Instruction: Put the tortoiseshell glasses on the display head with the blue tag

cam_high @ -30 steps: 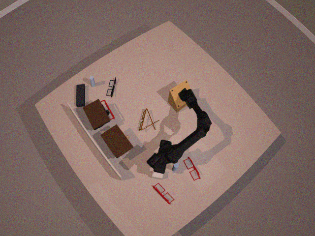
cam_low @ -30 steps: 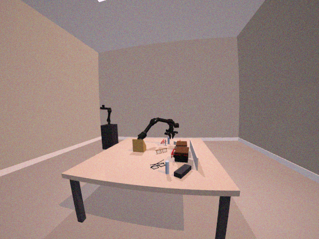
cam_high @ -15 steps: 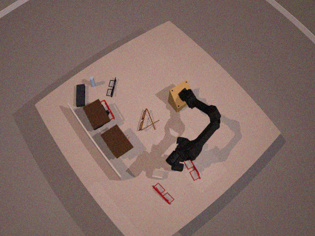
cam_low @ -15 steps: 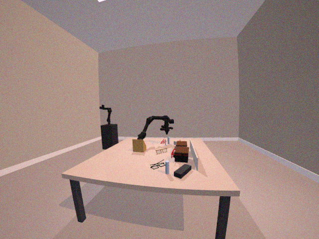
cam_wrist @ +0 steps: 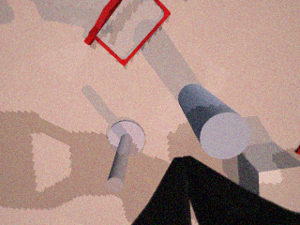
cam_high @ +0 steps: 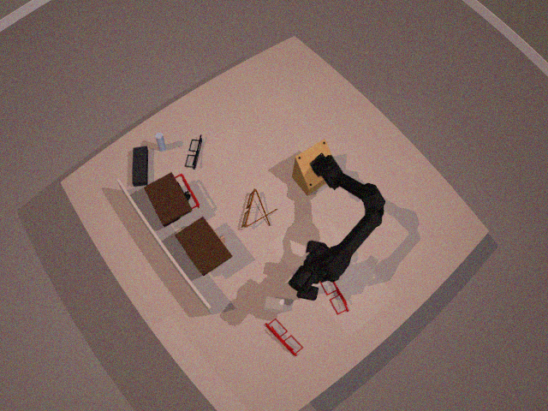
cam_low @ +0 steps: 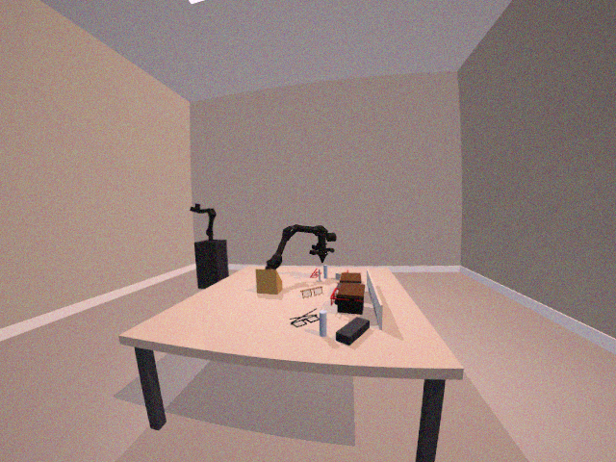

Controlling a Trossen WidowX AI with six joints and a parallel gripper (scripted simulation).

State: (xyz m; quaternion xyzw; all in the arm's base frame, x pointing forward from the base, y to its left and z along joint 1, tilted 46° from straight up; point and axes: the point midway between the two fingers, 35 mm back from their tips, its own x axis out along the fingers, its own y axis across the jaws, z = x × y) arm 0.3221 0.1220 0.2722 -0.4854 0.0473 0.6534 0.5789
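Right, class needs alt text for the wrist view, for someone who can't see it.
The end effector's black fingers, closed and empty, point at a pale tabletop. Beyond them stand a blue-gray cylinder and a thin peg on a round base, with red glasses partly visible.

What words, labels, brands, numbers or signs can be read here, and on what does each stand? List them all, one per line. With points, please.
No readable text, number, brand or sign shows in any of the three views.
Glasses case-like black block (cam_high: 139, 166) (cam_low: 352, 330): no lettering can be made out.
Light-blue cylinders, one by the black glasses (cam_high: 193, 152) (cam_low: 304, 319): no label can be made out.
Blue tag named in the task: cannot be picked out.
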